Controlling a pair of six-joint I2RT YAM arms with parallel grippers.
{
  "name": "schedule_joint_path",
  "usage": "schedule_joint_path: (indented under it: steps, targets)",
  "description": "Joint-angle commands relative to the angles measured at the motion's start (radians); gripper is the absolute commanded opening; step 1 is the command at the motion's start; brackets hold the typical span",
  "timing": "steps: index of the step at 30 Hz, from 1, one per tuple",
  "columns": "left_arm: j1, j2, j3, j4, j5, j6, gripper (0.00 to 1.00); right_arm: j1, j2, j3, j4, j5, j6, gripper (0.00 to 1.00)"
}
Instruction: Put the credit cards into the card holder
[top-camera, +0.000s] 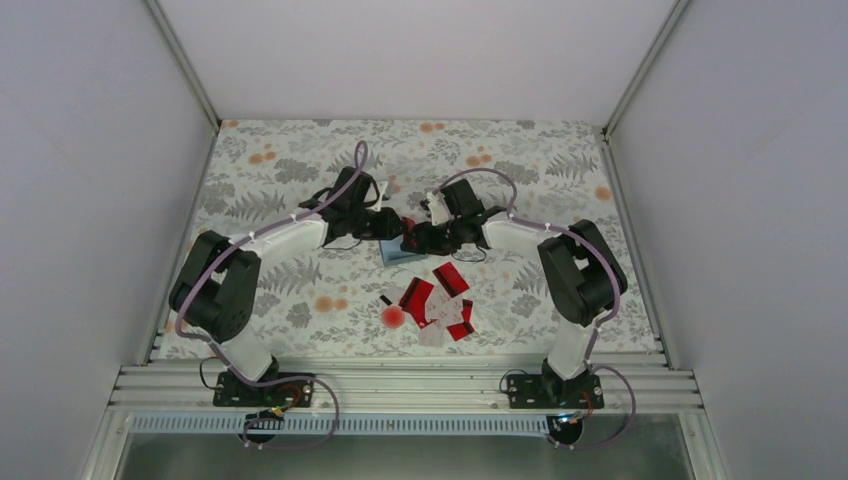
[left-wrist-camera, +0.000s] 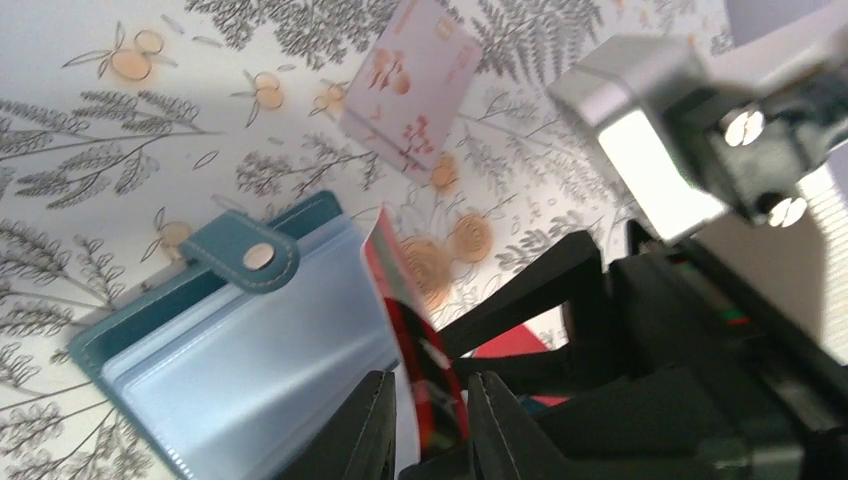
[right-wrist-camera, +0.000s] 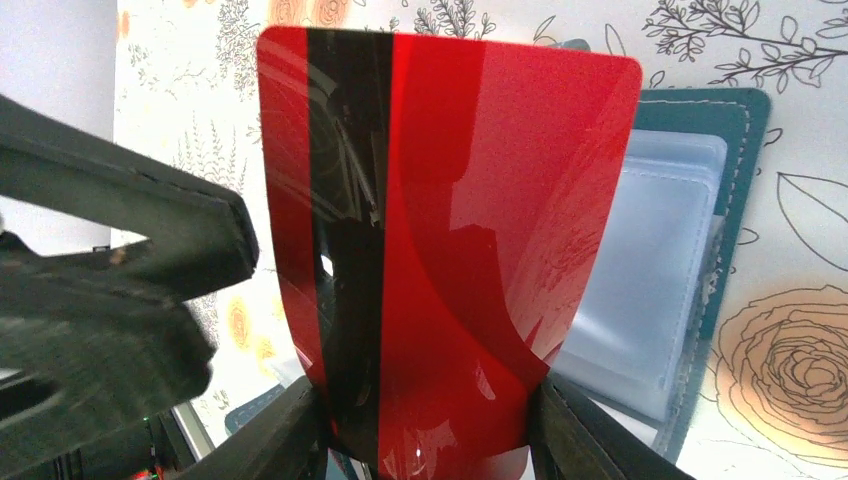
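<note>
The red card (right-wrist-camera: 450, 230) — clamped across its width by the right gripper (right-wrist-camera: 425, 415) — hangs just above the open card holder (right-wrist-camera: 650, 290); the left gripper (left-wrist-camera: 430, 425) straddles its edge, grip unclear; no card looks pocketed yet; the other cards (top-camera: 440, 300) lie beside the holder.

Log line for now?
right fingers: gripping red card | left fingers: astride that card, grip unclear | card holder: open under card | loose cards: on table
</note>
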Motion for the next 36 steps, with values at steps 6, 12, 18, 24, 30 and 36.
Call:
schedule_joint_path:
  steps: [6,12,18,24,30,36]
  targets:
    - [0.015,0.020,-0.007,0.110,0.094,-0.042,0.26,0.008,0.001,-0.001,-0.003,-0.020,-0.050,0.48]
    - [0.025,-0.012,-0.014,0.059,0.002,-0.031,0.31,0.009,0.001,0.010,-0.016,-0.013,-0.052,0.48]
    - [0.031,0.015,-0.030,0.098,0.059,-0.014,0.34,0.008,-0.002,0.012,-0.016,-0.027,-0.063,0.48]
    - [0.031,0.040,-0.034,0.166,0.132,-0.028,0.33,0.008,0.002,0.027,-0.020,-0.047,-0.072,0.48]
    - [0.031,0.064,-0.036,0.180,0.150,-0.044,0.27,0.009,0.008,0.040,-0.023,-0.041,-0.070,0.48]
    - [0.031,0.074,-0.043,0.171,0.144,-0.048,0.17,0.006,0.009,0.047,-0.021,-0.036,-0.065,0.48]
